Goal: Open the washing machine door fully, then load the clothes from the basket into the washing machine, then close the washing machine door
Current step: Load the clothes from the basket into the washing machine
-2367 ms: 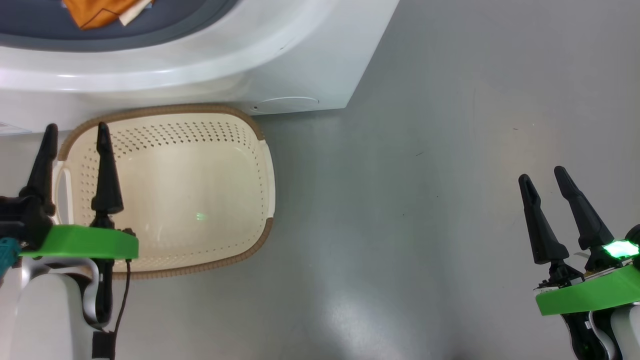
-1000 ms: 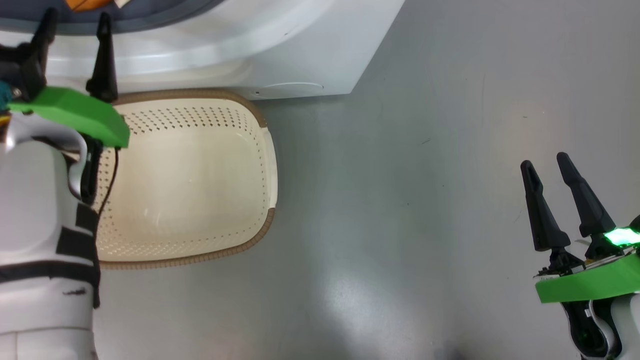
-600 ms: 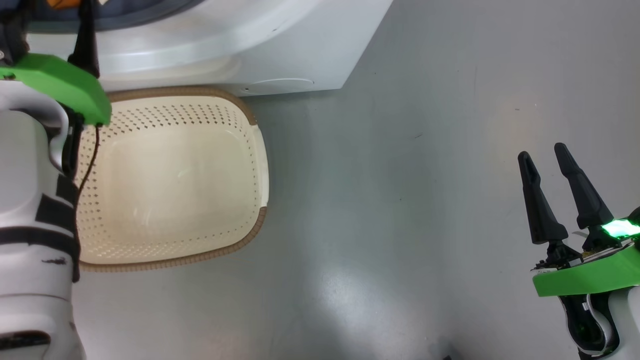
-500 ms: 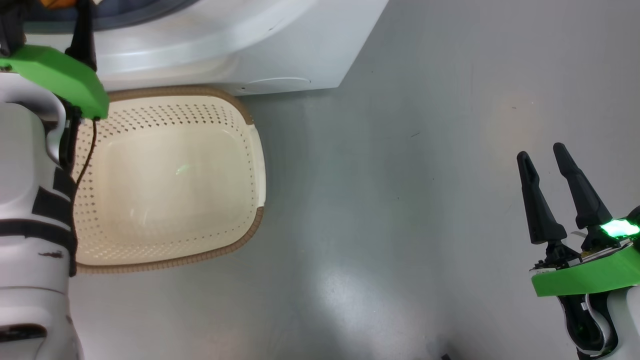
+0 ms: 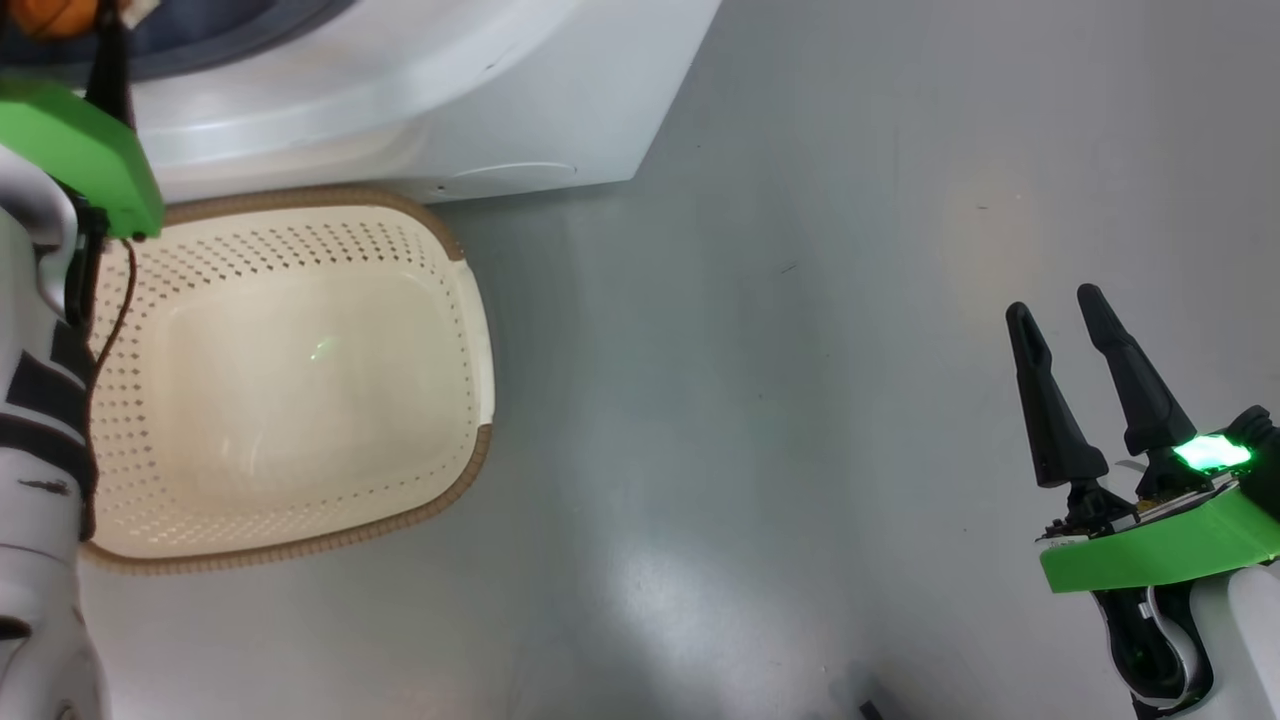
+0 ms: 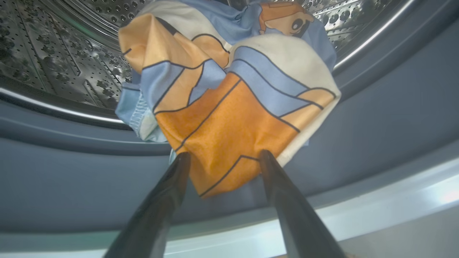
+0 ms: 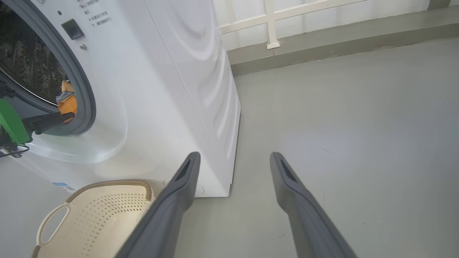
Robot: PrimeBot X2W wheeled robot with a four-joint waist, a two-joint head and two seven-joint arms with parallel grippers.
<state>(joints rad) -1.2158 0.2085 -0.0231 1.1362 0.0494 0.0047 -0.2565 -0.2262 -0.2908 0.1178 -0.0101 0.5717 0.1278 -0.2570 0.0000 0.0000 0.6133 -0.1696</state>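
Left wrist view: the clothes lie bunched at the mouth of the washing machine. Most of the bundle rests on the steel drum, but an orange fold spills forward over the grey gasket. The left hand points straight at that fold with its 2 fingers apart, 1 tip at each edge of the cloth. Nothing is clamped, and whether the tips touch the fabric cannot be told. That pose suits gripping the fold to tuck it deeper, since cloth lying over the gasket would likely get caught when the door shuts.

In the head view the basket sits on the floor just in front of the machine, close under the opening so each carry is short. Its inside is bare, so loading looks complete. The right hand hangs well off to the right over the floor, fingers apart and holding nothing, probably parked out of the left arm's way. Closing the door appears to be the remaining step.
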